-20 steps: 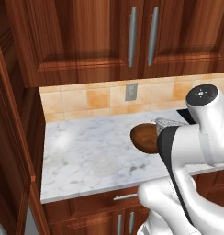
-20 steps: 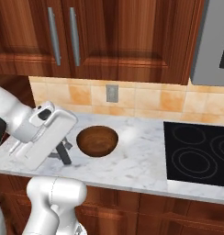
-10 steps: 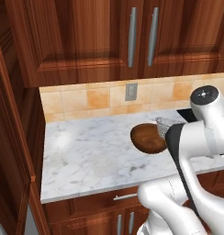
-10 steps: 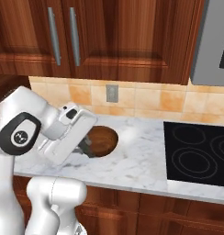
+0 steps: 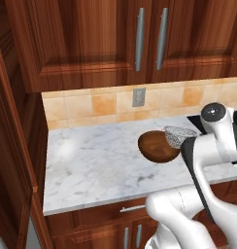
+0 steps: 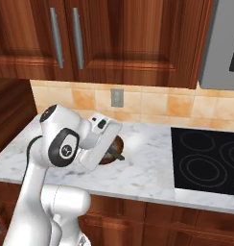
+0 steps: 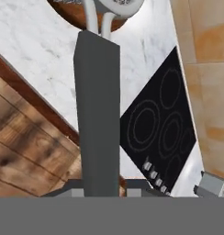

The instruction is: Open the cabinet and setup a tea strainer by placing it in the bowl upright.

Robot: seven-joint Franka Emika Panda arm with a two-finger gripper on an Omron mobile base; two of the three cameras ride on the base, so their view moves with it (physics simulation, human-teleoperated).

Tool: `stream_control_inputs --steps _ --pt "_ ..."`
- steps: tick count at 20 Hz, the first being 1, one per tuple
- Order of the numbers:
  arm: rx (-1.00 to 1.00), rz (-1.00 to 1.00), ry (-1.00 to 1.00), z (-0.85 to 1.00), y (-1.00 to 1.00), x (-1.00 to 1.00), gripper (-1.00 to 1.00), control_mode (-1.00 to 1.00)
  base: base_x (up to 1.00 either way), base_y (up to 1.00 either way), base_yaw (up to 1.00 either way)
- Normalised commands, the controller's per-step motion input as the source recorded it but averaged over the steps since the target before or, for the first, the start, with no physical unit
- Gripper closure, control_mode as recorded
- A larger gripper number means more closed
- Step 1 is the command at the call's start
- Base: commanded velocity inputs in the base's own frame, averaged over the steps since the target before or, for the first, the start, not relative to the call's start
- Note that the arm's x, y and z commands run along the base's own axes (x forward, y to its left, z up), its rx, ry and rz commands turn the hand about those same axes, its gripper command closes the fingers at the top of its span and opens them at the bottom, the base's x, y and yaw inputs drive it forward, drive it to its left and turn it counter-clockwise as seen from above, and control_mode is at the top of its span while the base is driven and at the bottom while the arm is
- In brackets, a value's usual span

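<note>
Hand view: gripper (image 7: pixel 98 34) jaws pinched the tea strainer (image 7: pixel 114 5) by its handle above the bowl (image 5: pixel 158 146). Risk: tilted release could tip it sideways.

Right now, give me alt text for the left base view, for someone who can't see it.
A silver mesh tea strainer sits at the right rim of a dark-brown bowl on a marble counter, with the white robot arm reaching in from the lower right. Closed wall cabinets hang above.
</note>
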Motion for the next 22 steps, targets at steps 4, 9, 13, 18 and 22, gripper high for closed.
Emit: stream_control_inputs --steps 4,9,13,18,22 --pt "-0.04 0.08 -0.16 -0.44 -0.29 0.52 1.0 -1.0 0.0 0.0 0.0" --pt "0.0 0.08 -0.22 -0.41 -0.3 0.39 1.0 -1.0 0.0 0.0 0.0" --pt "-0.02 0.08 -0.17 -0.36 -0.2 0.41 1.0 -1.0 0.0 0.0 0.0" --pt "-0.07 0.14 -0.08 -0.37 -0.15 0.41 1.0 -1.0 0.0 0.0 0.0" --pt "-0.13 0.24 0.0 -0.1 -0.26 0.27 1.0 -1.0 0.0 0.0 0.0"
